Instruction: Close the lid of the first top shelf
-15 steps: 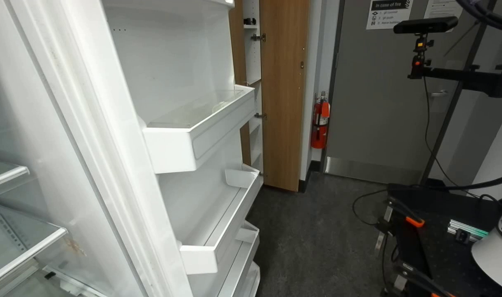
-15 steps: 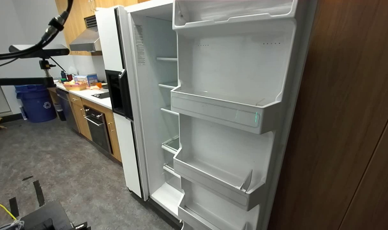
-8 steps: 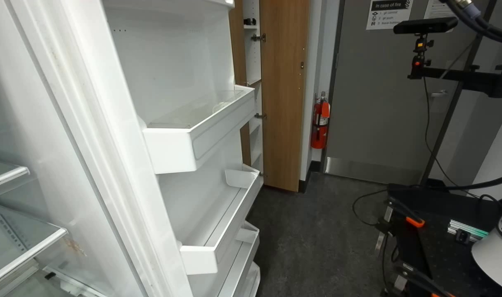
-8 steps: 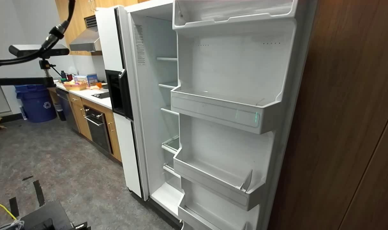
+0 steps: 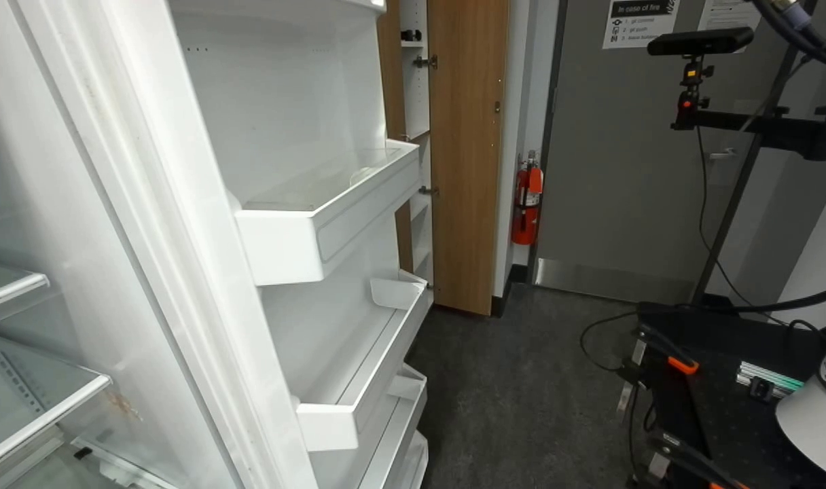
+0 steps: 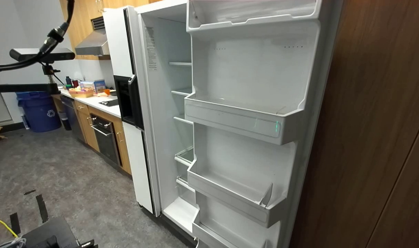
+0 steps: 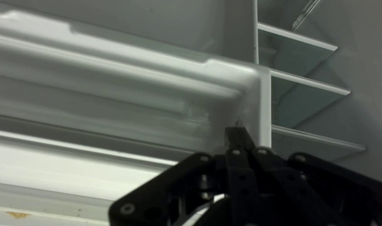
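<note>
The top shelf (image 6: 251, 20) of the open white fridge door is cut off by the top edge of an exterior view. In the upside-down wrist view the same top shelf (image 7: 122, 47) is close up, with a notched front lip. I cannot make out its lid as a separate part. My gripper (image 7: 236, 135) is shut, with its fingers together and nothing visible between them. Its tip appears in front of the shelf's side wall (image 7: 249, 116); I cannot tell whether it touches. The gripper is out of both exterior views.
Lower door bins (image 6: 237, 120) jut out below the top shelf. Glass fridge shelves (image 7: 310, 81) show beside the door. Arm cables (image 6: 54, 38) hang near a camera on a stand (image 6: 40, 55). The robot's base (image 5: 820, 421) stands on a black table (image 5: 732, 407).
The arm's cables have shifted slightly: lower than one second ago, and a little sideways over the last half second. The fridge door and bins have not visibly moved.
</note>
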Controlling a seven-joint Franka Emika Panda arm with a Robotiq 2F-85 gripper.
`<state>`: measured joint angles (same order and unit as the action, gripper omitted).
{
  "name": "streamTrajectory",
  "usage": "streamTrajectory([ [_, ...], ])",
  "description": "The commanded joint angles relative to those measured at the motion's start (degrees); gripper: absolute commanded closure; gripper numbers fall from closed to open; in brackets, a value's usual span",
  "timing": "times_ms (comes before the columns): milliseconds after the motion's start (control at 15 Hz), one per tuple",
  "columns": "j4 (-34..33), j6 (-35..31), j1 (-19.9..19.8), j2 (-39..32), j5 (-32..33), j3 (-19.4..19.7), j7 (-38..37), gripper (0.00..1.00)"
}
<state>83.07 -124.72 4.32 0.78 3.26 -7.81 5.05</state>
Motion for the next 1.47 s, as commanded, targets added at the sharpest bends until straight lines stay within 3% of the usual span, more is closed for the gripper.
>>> streamTrajectory([
  [0,1.8,1.5,-1.0,3.4,-3.1,1.2,3.4,1.00],
  [733,5.7,-15.0,-2.4,4.1,4.4,4.6,1.5,1.00],
  [1400,8.6,-20.9,-2.1,2.1,6.9,5.1,0.5,1.00],
])
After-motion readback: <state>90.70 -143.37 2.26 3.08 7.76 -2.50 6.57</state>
